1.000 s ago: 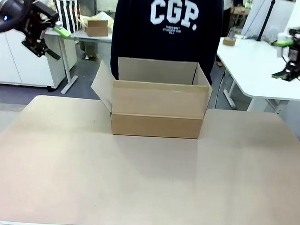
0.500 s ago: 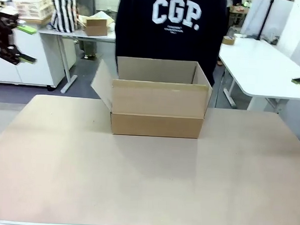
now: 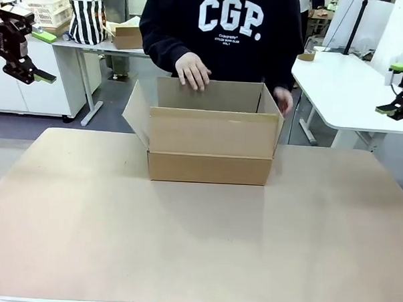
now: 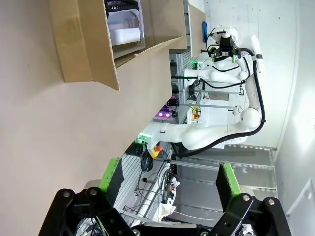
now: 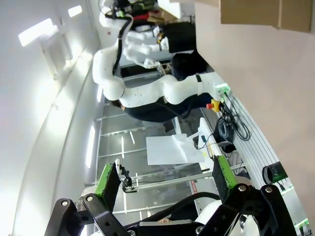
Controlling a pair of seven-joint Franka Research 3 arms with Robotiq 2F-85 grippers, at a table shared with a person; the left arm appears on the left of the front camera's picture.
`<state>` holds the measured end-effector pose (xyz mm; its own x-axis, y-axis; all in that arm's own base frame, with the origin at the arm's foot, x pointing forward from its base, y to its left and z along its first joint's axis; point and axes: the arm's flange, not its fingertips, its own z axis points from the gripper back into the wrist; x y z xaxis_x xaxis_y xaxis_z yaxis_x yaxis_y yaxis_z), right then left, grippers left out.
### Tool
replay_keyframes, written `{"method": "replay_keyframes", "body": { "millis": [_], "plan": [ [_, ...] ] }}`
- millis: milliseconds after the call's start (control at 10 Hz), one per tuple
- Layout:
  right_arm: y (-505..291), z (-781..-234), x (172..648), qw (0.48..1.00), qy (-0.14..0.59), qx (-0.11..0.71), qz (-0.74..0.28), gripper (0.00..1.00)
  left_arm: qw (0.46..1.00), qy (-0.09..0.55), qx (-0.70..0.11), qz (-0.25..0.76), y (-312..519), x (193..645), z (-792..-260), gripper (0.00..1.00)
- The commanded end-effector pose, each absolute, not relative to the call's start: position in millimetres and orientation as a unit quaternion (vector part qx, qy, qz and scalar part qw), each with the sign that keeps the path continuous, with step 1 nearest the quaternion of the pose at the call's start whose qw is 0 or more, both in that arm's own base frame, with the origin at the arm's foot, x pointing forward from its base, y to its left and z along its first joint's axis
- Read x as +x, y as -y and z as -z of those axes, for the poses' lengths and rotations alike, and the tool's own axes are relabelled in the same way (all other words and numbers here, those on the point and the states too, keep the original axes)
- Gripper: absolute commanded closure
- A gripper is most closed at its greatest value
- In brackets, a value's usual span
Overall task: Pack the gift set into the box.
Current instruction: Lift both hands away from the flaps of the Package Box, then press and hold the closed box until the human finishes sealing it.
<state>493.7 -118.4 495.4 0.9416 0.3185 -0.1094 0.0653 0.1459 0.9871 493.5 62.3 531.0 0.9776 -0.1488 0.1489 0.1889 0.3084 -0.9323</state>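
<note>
Operator: Box interior, front view?
Unit: Hidden from me. The near wall of the box (image 3: pixel 208 141) blocks it.
Operator: Your left wrist view?
Unit: The top edge cuts the box off. The gift set (image 4: pixel 125 24) inside shows as pale parts and a black part.
Operator: The person's hands?
Unit: One hand (image 3: pixel 282 100) is blurred, partly behind the box's side flap.

Box (image 3: pixel 211 148) open on top; person's hand (image 3: pixel 191 71) blocks over far flap (image 3: pixel 210 96); near surface (image 3: pixel 197 244) passable.
</note>
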Motion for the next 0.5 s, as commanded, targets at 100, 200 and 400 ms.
{"method": "replay_keyframes", "body": {
  "millis": [100, 200, 400],
  "plan": [
    [130.5, -503.7, 491.6, 0.739, -0.151, 0.651, -0.085, 0.0, 0.807, 0.018, -0.58, 0.109, -63.5, 490.5, -532.6, 0.0],
    [130.5, -503.7, 491.6, 0.739, -0.151, 0.651, -0.085, 0.0, 0.807, 0.018, -0.58, 0.109, -63.5, 490.5, -532.6, 0.0],
    [130.5, -503.7, 491.6, 0.739, -0.151, 0.651, -0.085, 0.0, 0.807, 0.018, -0.58, 0.109, -63.5, 490.5, -532.6, 0.0]
  ]
}}
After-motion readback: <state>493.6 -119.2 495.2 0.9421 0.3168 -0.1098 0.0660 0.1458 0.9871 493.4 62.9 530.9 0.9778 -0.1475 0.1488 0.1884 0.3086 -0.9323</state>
